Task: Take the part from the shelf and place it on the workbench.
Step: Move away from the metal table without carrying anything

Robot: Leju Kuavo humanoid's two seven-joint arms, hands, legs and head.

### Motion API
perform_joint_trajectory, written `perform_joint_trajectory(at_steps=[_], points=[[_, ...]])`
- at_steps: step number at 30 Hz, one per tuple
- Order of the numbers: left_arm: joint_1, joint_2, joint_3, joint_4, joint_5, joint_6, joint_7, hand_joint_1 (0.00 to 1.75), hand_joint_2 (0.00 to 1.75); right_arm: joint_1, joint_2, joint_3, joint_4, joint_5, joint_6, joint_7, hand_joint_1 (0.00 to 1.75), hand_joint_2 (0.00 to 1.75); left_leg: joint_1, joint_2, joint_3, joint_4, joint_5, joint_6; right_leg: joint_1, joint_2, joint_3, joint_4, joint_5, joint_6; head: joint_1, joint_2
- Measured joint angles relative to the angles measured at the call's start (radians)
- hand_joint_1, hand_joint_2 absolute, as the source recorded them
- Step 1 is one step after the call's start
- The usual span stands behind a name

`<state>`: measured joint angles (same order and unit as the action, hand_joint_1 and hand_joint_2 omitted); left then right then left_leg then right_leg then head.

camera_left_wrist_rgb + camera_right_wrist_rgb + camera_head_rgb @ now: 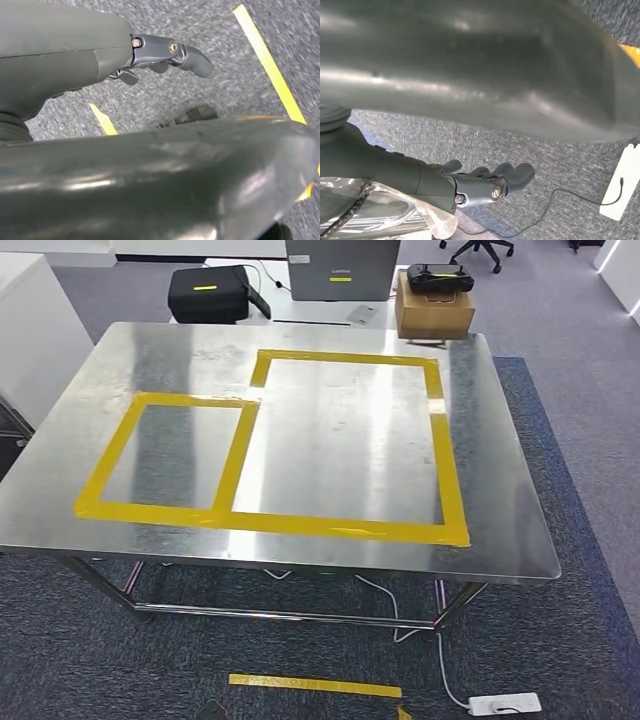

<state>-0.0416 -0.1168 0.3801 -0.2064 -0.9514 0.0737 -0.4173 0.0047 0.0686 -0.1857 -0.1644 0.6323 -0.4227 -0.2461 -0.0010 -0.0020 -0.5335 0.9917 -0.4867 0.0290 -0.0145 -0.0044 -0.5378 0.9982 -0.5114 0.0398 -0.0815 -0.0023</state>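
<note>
1. Steel surface (pixel 317 440) marked with yellow tape frames (pixel 343 445); no part lies on it.
2. Left hand (pixel 166 55) and right hand (pixel 490 182) hang over the carpet, fingers loosely extended, apparently holding nothing.
3. Stage: fetching not yet begun. Next move calls for turning toward the shelf to locate the part.
</note>
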Motion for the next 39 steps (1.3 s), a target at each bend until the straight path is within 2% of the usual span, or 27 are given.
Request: perform_joint_trajectory(at_steps=[2,4,5,6,7,9,10,11,12,15,16,18,20,21,22,23,25,27,30,31,32,33,35,36,37,38,39], points=[[-0.002,-0.001,0.000,0.000,0.000,0.001,0.000,0.00,0.00,0.000,0.000,0.000,0.000,0.001,0.000,0.000,0.00,0.00,0.004,0.002,-0.005,-0.010,0.012,0.011,-0.001,0.002,-0.035,0.075,-0.054,0.008,0.004,0.000],[-0.003,-0.001,0.000,0.000,0.000,0.001,0.000,0.00,0.00,0.000,0.000,0.000,0.000,0.002,0.000,0.000,0.00,0.00,0.002,0.003,-0.016,-0.010,0.019,0.017,-0.001,0.002,-0.091,0.208,-0.124,0.014,0.008,0.000],[-0.003,-0.002,0.000,0.000,0.000,0.001,0.000,0.00,0.00,0.001,0.000,0.000,0.000,0.002,0.000,0.001,0.00,0.00,0.001,0.003,-0.021,-0.009,0.022,0.017,-0.002,0.002,-0.109,0.256,-0.142,0.017,0.007,0.000],[-0.002,-0.002,0.001,0.000,0.000,0.001,0.000,0.00,0.00,0.002,0.000,-0.001,0.000,0.004,0.000,0.001,0.00,0.00,0.000,0.003,-0.026,-0.007,0.024,0.016,-0.002,0.002,-0.109,0.269,-0.141,0.018,0.008,0.000],[-0.002,-0.002,0.001,0.000,0.000,0.000,0.000,0.00,0.00,0.003,-0.001,-0.002,0.000,0.005,0.000,0.001,0.00,0.00,0.000,0.003,-0.030,-0.005,0.027,0.015,-0.002,0.002,-0.089,0.240,-0.120,0.018,0.008,0.000],[-0.002,-0.003,0.001,0.000,0.000,0.000,0.000,0.00,0.00,0.001,-0.001,-0.004,0.000,0.007,0.000,0.001,0.00,0.00,-0.001,0.003,-0.035,0.000,0.030,0.010,-0.003,0.002,-0.006,0.097,-0.062,0.016,0.008,0.000],[-0.002,-0.003,0.001,0.000,0.000,0.000,-0.001,0.00,0.00,0.000,-0.001,-0.005,0.000,0.007,0.000,0.000,0.00,0.00,-0.003,0.003,-0.037,0.004,0.031,0.006,-0.002,0.003,0.029,0.031,-0.042,0.011,0.007,0.000],[-0.003,-0.003,0.001,0.000,0.000,0.000,-0.001,0.00,0.00,-0.002,-0.001,-0.006,0.000,0.008,0.000,0.000,0.00,0.00,-0.005,0.003,-0.038,0.006,0.033,0.002,-0.001,0.004,0.050,-0.012,-0.033,0.007,0.006,0.000],[-0.004,-0.003,0.001,0.000,0.000,0.000,-0.001,0.00,0.00,-0.002,-0.001,-0.006,0.000,0.008,0.000,0.000,0.00,0.00,-0.007,0.003,-0.040,0.008,0.035,-0.004,0.001,0.004,0.056,-0.028,-0.033,0.001,0.006,0.000],[-0.003,-0.003,0.001,0.000,0.000,0.000,-0.002,0.00,0.00,0.000,-0.001,-0.007,0.000,0.008,0.000,-0.001,0.00,0.00,-0.004,0.002,-0.044,0.014,0.035,-0.020,0.002,0.002,0.050,-0.030,-0.021,-0.020,0.006,0.000],[-0.003,-0.003,0.001,0.000,0.000,0.000,-0.002,0.00,0.00,0.000,-0.001,-0.008,0.000,0.008,0.000,-0.001,0.00,0.00,-0.002,0.001,-0.052,0.032,0.017,-0.026,0.000,0.000,0.049,-0.031,-0.016,-0.028,0.005,0.000],[-0.002,-0.003,0.002,0.000,0.000,0.000,-0.002,0.00,0.00,0.000,-0.001,-0.008,0.000,0.008,0.000,-0.001,0.00,0.00,0.001,0.000,-0.089,0.134,-0.058,-0.036,-0.002,-0.003,0.045,-0.032,-0.005,-0.038,0.001,0.000],[-0.001,-0.003,0.002,0.000,0.000,0.000,-0.002,0.00,0.00,0.001,-0.002,-0.008,0.000,0.008,0.000,-0.001,0.00,0.00,0.004,0.000,-0.134,0.268,-0.127,-0.043,-0.001,-0.004,0.034,-0.028,0.002,-0.040,-0.001,0.000],[-0.001,-0.003,0.002,0.000,0.000,0.000,-0.002,0.00,0.00,0.001,-0.002,-0.008,0.000,0.008,0.000,-0.001,0.00,0.00,0.005,0.000,-0.140,0.302,-0.137,-0.043,-0.001,-0.004,0.029,-0.026,0.004,-0.039,0.000,0.000],[0.000,-0.003,0.002,0.000,0.000,0.000,-0.002,0.00,0.00,0.002,-0.002,-0.009,0.000,0.008,0.000,-0.001,0.00,0.00,0.005,0.000,-0.127,0.292,-0.125,-0.042,0.000,-0.004,0.024,-0.022,0.005,-0.038,-0.001,0.000],[0.001,-0.003,0.003,0.000,0.000,0.000,-0.002,0.00,0.00,0.001,-0.002,-0.009,0.000,0.008,0.000,-0.001,0.00,0.00,0.005,0.000,-0.096,0.244,-0.097,-0.040,0.000,-0.003,0.021,-0.019,0.006,-0.038,-0.001,0.000],[0.000,-0.002,0.004,0.000,0.000,0.000,-0.002,0.00,0.00,0.001,-0.002,-0.009,0.000,0.008,0.000,-0.001,0.00,0.00,0.003,0.000,-0.017,0.097,-0.041,-0.029,0.002,-0.003,0.017,-0.012,0.006,-0.034,-0.001,0.000],[-0.003,-0.001,0.005,0.000,0.000,0.000,-0.002,0.00,0.00,0.000,-0.001,-0.009,0.000,0.008,0.000,-0.001,0.00,0.00,-0.001,0.000,0.020,0.015,-0.023,-0.020,0.004,-0.002,0.010,-0.008,0.008,-0.024,0.000,0.000],[-0.002,-0.001,0.005,0.000,0.000,0.000,-0.003,0.00,0.00,-0.001,-0.001,-0.010,0.000,0.008,0.000,-0.001,0.00,0.00,-0.002,0.000,0.014,0.004,-0.015,-0.006,0.002,-0.002,-0.002,-0.006,0.013,-0.004,0.000,0.000],[-0.001,-0.001,0.006,0.000,0.000,0.000,-0.003,0.00,0.00,-0.001,-0.001,-0.010,0.000,0.008,0.000,-0.001,0.00,0.00,0.000,0.001,0.011,-0.001,-0.009,0.002,0.001,-0.001,-0.010,0.006,0.001,0.001,0.002,0.000],[-0.002,-0.002,0.006,0.000,0.000,0.000,-0.003,0.00,0.00,0.000,-0.001,-0.010,0.000,0.008,0.000,-0.002,0.00,0.00,0.001,0.003,0.008,-0.006,-0.002,0.009,0.001,0.000,-0.024,0.035,-0.022,0.005,0.004,0.000],[-0.003,-0.002,0.006,0.000,0.000,0.000,-0.003,0.00,0.00,0.000,-0.002,-0.010,0.000,0.008,0.000,-0.002,0.00,0.00,0.002,0.004,0.003,-0.007,0.003,0.013,0.000,0.001,-0.049,0.089,-0.058,0.008,0.005,0.000],[-0.004,-0.003,0.006,0.000,0.002,-0.001,-0.004,0.00,0.00,0.000,-0.003,-0.011,0.000,0.008,0.000,-0.002,0.00,0.00,0.000,0.004,-0.012,-0.006,0.012,0.018,0.000,0.002,-0.106,0.230,-0.130,0.013,0.007,0.000],[-0.003,-0.003,0.006,0.000,0.002,-0.001,-0.005,0.00,0.00,0.000,-0.003,-0.011,0.000,0.008,0.000,-0.001,0.00,0.00,-0.001,0.005,-0.018,-0.006,0.016,0.018,0.000,0.002,-0.123,0.279,-0.147,0.014,0.007,0.000],[-0.002,-0.003,0.006,0.000,0.003,-0.001,-0.006,0.00,0.00,0.001,-0.003,-0.011,0.000,0.008,0.000,-0.001,0.00,0.00,-0.002,0.005,-0.023,-0.005,0.020,0.017,0.000,0.002,-0.119,0.285,-0.143,0.014,0.007,0.000],[-0.002,-0.003,0.006,0.000,0.003,-0.001,-0.006,0.00,0.00,0.002,-0.003,-0.012,0.000,0.008,0.000,-0.001,0.00,0.00,-0.002,0.005,-0.027,-0.004,0.023,0.016,0.000,0.002,-0.094,0.248,-0.121,0.013,0.007,0.000],[-0.002,-0.004,0.006,0.000,0.003,-0.002,-0.006,0.00,0.00,0.002,-0.004,-0.012,0.000,0.008,0.000,-0.001,0.00,0.00,-0.002,0.005,-0.030,-0.003,0.026,0.014,0.000,0.002,-0.051,0.177,-0.089,0.011,0.007,0.000]])
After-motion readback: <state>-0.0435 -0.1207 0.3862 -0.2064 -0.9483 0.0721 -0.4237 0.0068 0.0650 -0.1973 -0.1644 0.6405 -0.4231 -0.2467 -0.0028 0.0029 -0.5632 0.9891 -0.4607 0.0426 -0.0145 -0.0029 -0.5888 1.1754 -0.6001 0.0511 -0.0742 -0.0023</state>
